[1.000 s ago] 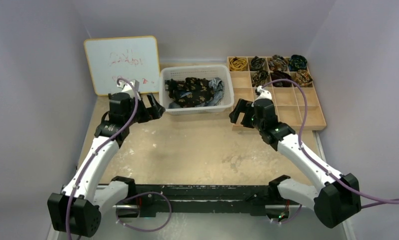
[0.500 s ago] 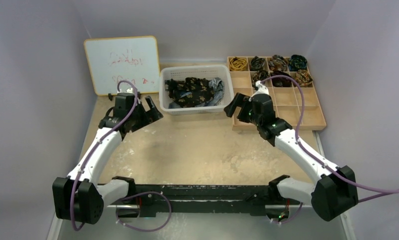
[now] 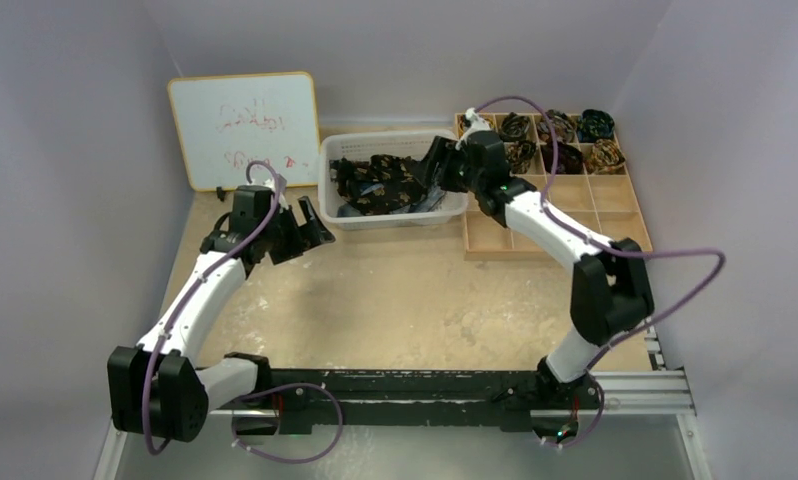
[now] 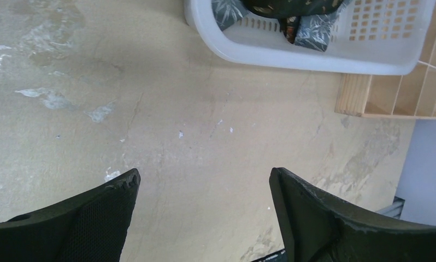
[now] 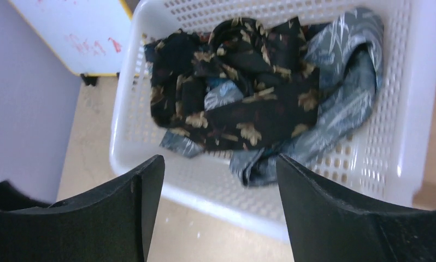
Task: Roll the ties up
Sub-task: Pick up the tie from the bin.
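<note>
Right gripper (image 5: 216, 164) swings left over basket (image 5: 418, 82), jaws wide, empty; your left gripper (image 4: 205, 180) gapes empty too. Ties (image 5: 243, 109) reachable, expect pick.

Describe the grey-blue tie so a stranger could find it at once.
At the far edge of the table, a white basket sits between the whiteboard and the wooden tray. Inside, the grey-blue tie is bunched at the end nearest the tray. Its pale leaf print sets it apart from the dark ties with gold-brown motifs.
</note>
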Available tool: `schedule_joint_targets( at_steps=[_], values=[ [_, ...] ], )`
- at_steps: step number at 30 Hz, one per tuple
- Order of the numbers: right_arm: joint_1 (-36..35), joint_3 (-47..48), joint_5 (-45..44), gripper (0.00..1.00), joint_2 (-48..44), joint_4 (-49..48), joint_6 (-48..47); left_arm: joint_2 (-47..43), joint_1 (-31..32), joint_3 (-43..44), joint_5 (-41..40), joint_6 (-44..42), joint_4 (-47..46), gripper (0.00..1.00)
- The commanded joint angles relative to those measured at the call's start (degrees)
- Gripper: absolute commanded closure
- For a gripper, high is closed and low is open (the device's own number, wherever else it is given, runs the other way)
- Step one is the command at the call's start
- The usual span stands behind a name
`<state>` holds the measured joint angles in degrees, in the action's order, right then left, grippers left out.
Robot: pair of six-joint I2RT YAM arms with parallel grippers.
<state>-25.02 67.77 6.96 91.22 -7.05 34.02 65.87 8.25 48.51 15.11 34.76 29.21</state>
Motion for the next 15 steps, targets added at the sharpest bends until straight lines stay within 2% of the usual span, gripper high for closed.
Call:
schedule_joint_targets(
  at_steps=[1,7,12,15],
  values=[
    [-1.5,12.3,-0.5,0.22,9.4,5.0,-4.8,-2.9,-0.4,-0.6,4.3,-2.3,-2.9,0.13],
    [-5.0,22.4,-5.0,0.2,20.7,8.7,-5.3,-5.3,-0.4,-2.0,2.7,-1.7,-4.2,0.13],
    [-7.4,23.9,-9.2,0.16,23.3,7.9,-12.2,-6.7,-0.4,-3.1,1.0,-2.1,-4.8,0.11],
    [-7.4,27.3,-13.2,0.14,26.2,12.0,-12.4,-7.0,-0.4,-3.2,0.4,-2.7,-4.5,0.1]
  ],
)
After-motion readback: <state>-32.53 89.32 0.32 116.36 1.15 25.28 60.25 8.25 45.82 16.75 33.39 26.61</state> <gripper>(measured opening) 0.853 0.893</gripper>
